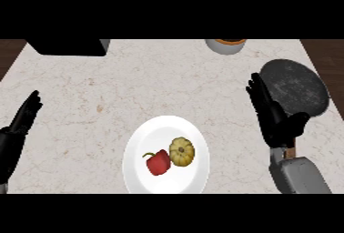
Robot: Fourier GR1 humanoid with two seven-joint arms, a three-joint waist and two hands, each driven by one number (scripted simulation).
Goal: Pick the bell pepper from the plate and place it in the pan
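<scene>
Bell pepper (158,162) untouched on plate (138,141).
Right hand (274,119) open beside pan (295,86); reaching, it may grab the touching squash (181,151) instead.

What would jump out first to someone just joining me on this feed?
Probably the white plate at the counter's near middle, with a red bell pepper beside a small yellow squash on it. Next, the right hand, open with fingers up, just left of the dark round pan at far right. The left hand rests open at the left edge.
</scene>
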